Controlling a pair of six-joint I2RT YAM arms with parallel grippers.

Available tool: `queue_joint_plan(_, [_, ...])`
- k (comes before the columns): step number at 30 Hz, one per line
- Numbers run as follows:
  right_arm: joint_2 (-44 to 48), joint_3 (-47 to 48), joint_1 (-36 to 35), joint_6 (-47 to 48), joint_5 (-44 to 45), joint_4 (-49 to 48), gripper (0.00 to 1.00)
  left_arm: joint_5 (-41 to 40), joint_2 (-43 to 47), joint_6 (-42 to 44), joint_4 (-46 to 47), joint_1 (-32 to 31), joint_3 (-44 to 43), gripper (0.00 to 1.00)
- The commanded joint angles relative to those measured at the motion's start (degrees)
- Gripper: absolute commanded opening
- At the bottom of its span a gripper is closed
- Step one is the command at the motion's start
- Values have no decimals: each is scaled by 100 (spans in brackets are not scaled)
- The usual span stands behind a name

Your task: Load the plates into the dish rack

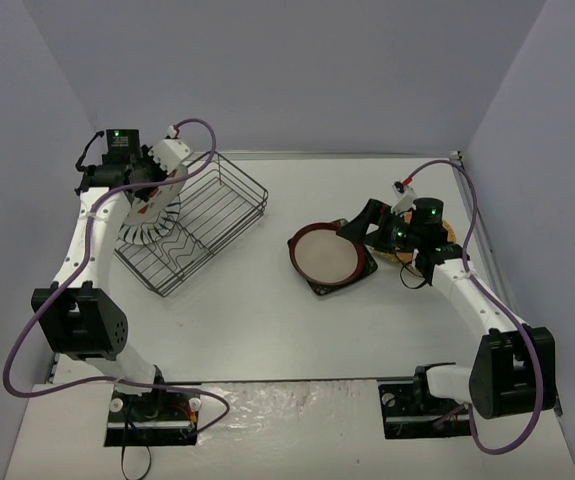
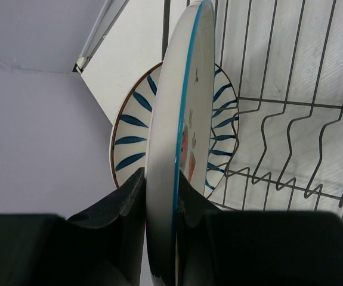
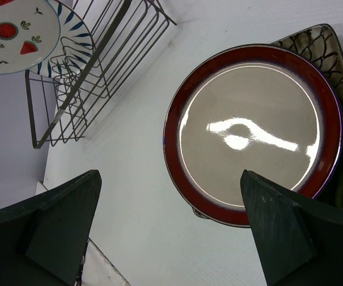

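My left claw point(image 2: 162, 196) is clamped on the rim of the fruit plate point(image 2: 165, 149), one finger on each face. The plate stands upright and edge-on to me. It is white with a thin blue line round its edge and red fruit on the face. Just past it on my left-finger side stands the striped plate point(image 2: 132, 140), with dark blue radial stripes. The dish rack point(image 2: 290, 149) lies beyond my right finger, its thin dark wavy dividers running away with open slots between them.

My right claw point(image 3: 171, 173) is spread wide and grips nothing. Ahead of it the glossy red-rimmed plate point(image 3: 255, 134) lies flat on the dark square plate point(image 3: 314, 42). There is bare white table point(image 3: 141, 179) toward my left finger.
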State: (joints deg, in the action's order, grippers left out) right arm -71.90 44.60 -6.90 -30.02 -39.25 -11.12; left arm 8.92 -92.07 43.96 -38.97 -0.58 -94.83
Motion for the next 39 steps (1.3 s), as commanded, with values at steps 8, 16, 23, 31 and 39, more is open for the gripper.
queue_joint_plan(8, [-25,270,12,118,-171,-250,100,676,277,252,698,328,314,0])
queue_joint_plan(16, [25,207,4,110,-160,-250,100,1003,231,-61,1198,568,743,9])
queue_joint_plan(23, [71,223,4,108,-123,-242,100,1164,-47,-222,1148,699,758,29])
queue_joint_plan(31, [133,181,4,72,361,80,100,945,-86,-531,1400,708,873,54])
queue_joint_plan(39, [152,68,4,-142,1256,531,98,651,195,-1123,1882,708,1019,72])
